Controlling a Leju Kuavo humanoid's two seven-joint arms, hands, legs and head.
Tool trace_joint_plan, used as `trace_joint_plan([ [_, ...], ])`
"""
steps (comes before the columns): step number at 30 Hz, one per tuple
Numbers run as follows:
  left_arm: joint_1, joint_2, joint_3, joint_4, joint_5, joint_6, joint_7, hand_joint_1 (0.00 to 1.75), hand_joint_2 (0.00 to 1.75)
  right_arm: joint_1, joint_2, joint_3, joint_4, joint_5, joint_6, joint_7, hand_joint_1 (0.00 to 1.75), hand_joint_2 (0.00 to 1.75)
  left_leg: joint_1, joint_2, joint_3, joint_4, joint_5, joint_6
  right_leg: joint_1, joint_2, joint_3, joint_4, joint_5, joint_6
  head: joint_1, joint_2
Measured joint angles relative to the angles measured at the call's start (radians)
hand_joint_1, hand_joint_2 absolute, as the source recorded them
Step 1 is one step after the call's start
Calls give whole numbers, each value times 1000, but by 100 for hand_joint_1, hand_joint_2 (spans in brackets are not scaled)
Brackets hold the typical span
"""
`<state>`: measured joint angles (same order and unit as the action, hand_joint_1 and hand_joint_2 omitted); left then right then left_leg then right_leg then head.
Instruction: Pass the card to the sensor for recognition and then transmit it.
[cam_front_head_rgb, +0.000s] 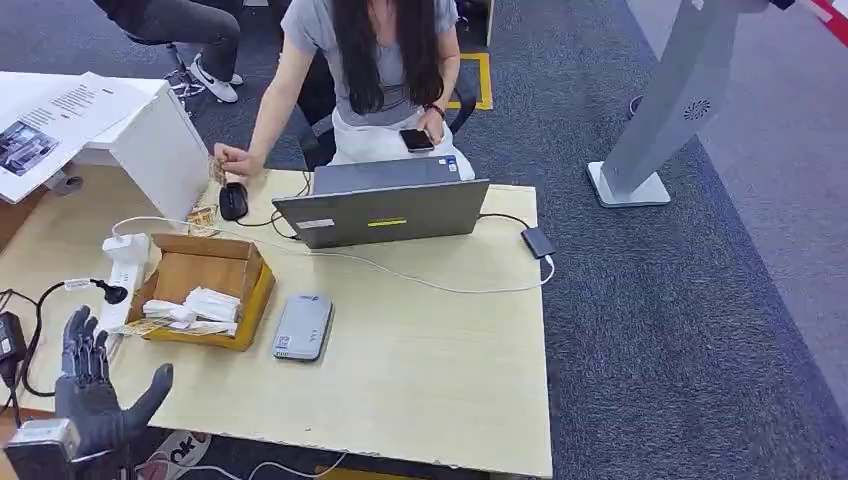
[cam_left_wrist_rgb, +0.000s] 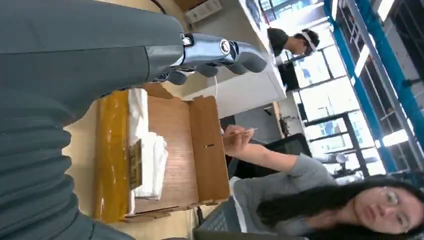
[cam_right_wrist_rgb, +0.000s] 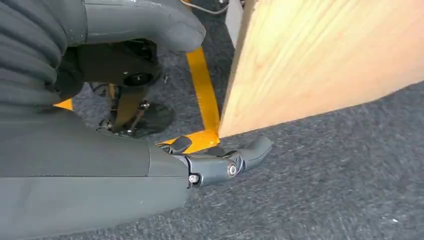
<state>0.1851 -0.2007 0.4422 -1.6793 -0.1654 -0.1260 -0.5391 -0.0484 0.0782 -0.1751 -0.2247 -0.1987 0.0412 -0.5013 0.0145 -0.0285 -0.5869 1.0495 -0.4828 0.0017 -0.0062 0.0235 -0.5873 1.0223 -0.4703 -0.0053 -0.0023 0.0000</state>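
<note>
The left hand (cam_front_head_rgb: 95, 385) hovers at the near-left corner of the table (cam_front_head_rgb: 420, 370), fingers spread and holding nothing, just short of the open cardboard box (cam_front_head_rgb: 205, 290). The cards (cam_front_head_rgb: 150, 326), thin and pale yellowish, lie in that box beside white packets. The flat grey sensor (cam_front_head_rgb: 303, 326) rests just right of the box; the right hand (cam_right_wrist_rgb: 215, 165) hangs empty, fingers loosely apart, over carpet.
</note>
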Motion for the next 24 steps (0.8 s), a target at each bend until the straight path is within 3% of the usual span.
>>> trace_joint_plan([
  [14,-171,123,-137,84,-358,147,158,0,175,-2,7,-2,10,22,-20,86,0,175,0,1,0,0,1,0,0,1,-1,0,1,0,0,0],
  [24,-304,242,-232,171,-628,271,285,0,175,-2,10,0,19,72,-84,197,0,175,0,2,0,0,1,0,0,2,-1,0,2,-1,0,0],
])
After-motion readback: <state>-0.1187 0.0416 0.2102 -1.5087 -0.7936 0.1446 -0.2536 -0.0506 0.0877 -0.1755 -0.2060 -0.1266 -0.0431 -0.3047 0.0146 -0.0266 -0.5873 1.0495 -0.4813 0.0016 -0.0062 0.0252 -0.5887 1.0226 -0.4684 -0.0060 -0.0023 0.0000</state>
